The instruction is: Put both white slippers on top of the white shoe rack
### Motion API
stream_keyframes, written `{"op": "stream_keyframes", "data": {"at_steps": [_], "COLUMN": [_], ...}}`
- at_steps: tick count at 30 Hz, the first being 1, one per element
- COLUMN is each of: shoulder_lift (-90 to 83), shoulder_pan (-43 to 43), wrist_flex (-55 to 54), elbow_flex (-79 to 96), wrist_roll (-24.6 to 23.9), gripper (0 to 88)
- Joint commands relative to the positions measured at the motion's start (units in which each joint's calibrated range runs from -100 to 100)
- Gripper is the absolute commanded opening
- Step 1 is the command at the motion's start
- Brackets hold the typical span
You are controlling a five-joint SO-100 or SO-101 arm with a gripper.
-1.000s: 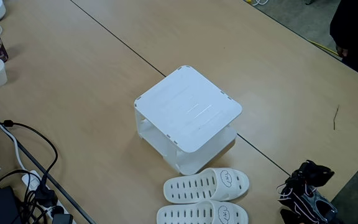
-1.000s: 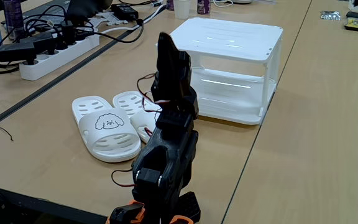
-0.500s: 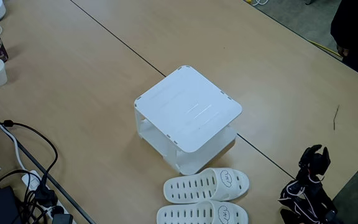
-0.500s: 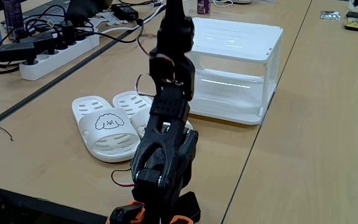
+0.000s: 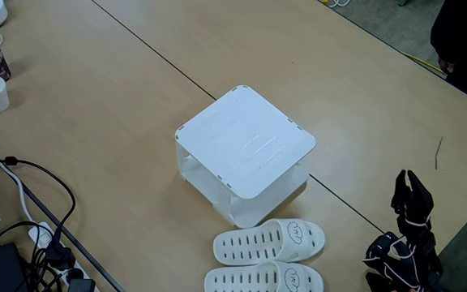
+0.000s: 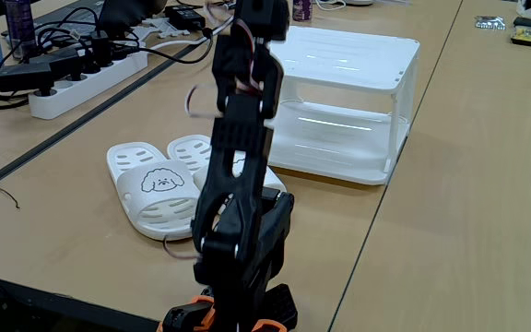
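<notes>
Slippers [image 5: 267, 242]: white pair w/ oval holes, side by side on table [image 5: 96, 122] beside rack [image 5: 246, 142]. Gripper [image 5: 408, 188] raised; finger state can't tell.

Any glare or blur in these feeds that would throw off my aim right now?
In the low fixed view, the arm is motion-blurred, and the white shoe rack shows bright glare streaks on its top and shelf. In the high fixed view, lighting is even and soft; the white slippers look sharp, with only faint shadows.
</notes>
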Motion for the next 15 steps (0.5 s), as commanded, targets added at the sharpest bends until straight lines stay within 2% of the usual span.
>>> {"op": "stream_keyframes", "data": {"at_steps": [1, 5, 8, 11, 15], "shoulder_lift": [15.15, 28.36, 32.82, 32.82, 31.55], "shoulder_pan": [0.41, 1.65, 5.02, 5.76, 5.68], "wrist_flex": [0.6, 1.98, 8.36, 19.41, 39.77], "elbow_flex": [-14.48, -24.04, -25.66, -24.4, -23.86], "wrist_roll": [0.42, 0.42, 0.42, 0.42, 0.42], "gripper": [1.3, 1.3, 0.8, 1.1, 0.8]}}
